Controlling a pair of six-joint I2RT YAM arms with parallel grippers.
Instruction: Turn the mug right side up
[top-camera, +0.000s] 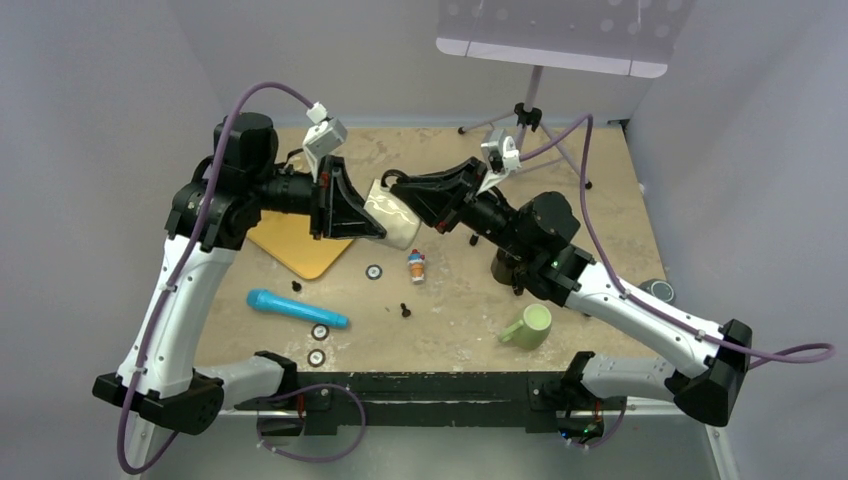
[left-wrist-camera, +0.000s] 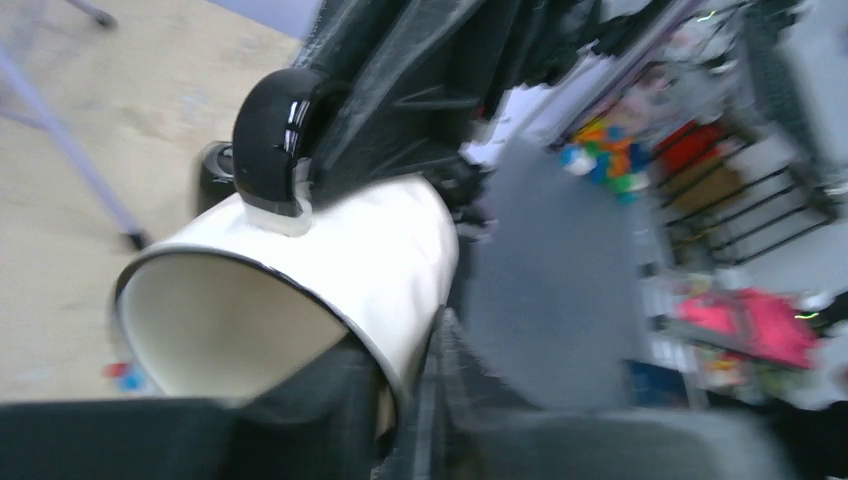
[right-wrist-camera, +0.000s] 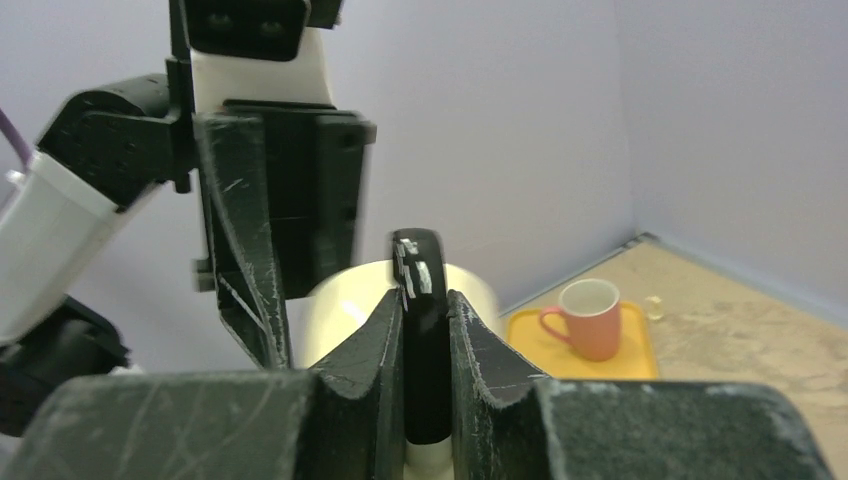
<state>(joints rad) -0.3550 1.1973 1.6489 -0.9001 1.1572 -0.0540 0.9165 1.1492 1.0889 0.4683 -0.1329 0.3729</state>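
left tool (top-camera: 368, 216) grips the cream mug (top-camera: 402, 228), right tool (top-camera: 400, 186) pinches its handle (right-wrist-camera: 420, 290).

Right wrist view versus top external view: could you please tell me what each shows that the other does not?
Only the right wrist: a pink mug upright on the tray. Only the top: a green mug, a blue tool and a toy. Both: the cream mug off the table, the right gripper shut on its handle, the left gripper flanking its body.
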